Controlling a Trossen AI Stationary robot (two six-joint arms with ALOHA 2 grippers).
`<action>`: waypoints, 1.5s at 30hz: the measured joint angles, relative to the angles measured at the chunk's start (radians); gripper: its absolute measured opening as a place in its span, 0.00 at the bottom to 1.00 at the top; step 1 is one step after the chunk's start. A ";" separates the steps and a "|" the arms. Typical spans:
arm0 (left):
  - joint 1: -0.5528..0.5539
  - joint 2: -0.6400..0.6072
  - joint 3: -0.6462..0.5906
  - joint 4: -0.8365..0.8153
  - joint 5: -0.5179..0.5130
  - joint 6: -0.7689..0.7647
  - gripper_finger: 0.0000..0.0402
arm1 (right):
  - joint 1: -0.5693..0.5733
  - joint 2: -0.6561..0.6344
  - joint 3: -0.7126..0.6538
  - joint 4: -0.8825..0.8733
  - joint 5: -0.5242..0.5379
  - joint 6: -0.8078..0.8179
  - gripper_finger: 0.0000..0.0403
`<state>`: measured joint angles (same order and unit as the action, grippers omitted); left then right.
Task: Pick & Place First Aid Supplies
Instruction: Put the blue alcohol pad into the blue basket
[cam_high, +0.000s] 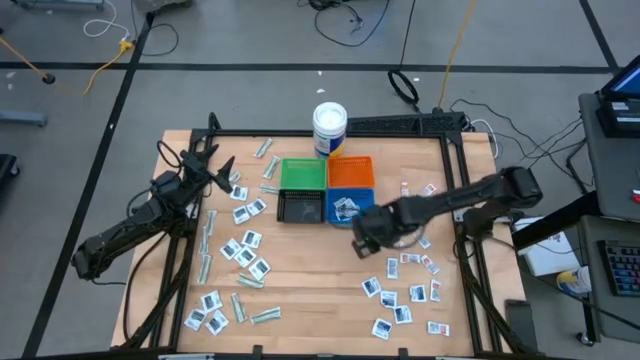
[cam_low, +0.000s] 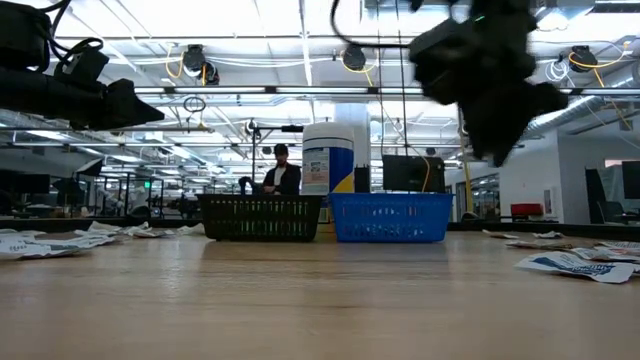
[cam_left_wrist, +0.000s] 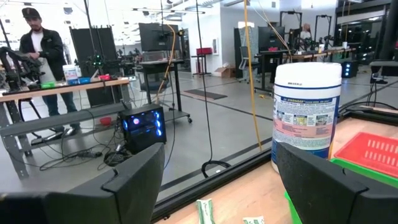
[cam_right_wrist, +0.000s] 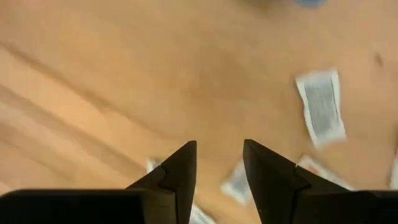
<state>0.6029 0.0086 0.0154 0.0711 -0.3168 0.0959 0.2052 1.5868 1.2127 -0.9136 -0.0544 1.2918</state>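
Observation:
The first aid supplies lie scattered flat on the wooden table: one spread of white sachets and pale-green strips at the left (cam_high: 245, 250), another of white sachets at the right (cam_high: 400, 290). Sachets lie in the blue bin (cam_high: 345, 207). My right gripper (cam_high: 362, 238) hangs over bare wood just in front of the blue bin, pointing steeply down, open, with nothing between its fingers (cam_right_wrist: 219, 146). A white sachet (cam_right_wrist: 320, 106) lies on the table below it, off to one side. My left gripper (cam_high: 222, 165) waits level at the far left, open and empty (cam_left_wrist: 219, 152).
Green (cam_high: 302, 173), orange (cam_high: 350, 172) and black (cam_high: 300, 207) bins stand with the blue one in a square at the table's far middle. A white tub (cam_high: 330, 128) stands behind them. A black frame edges the table. People are in the room beyond (cam_left_wrist: 37, 43).

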 joint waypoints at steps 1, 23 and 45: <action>0.000 0.000 0.000 0.000 0.000 0.000 0.77 | 0.027 -0.017 -0.017 -0.001 0.000 0.022 0.31; 0.000 0.000 0.000 0.000 0.000 0.000 0.77 | 0.488 -0.136 -0.120 -0.126 0.054 0.606 0.31; 0.000 0.000 0.000 0.000 0.000 0.000 0.77 | 0.550 0.007 -0.178 0.003 0.037 0.702 0.31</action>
<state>0.6028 0.0084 0.0151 0.0711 -0.3164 0.0961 0.7547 1.5935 1.0349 -0.9103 -0.0176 1.9942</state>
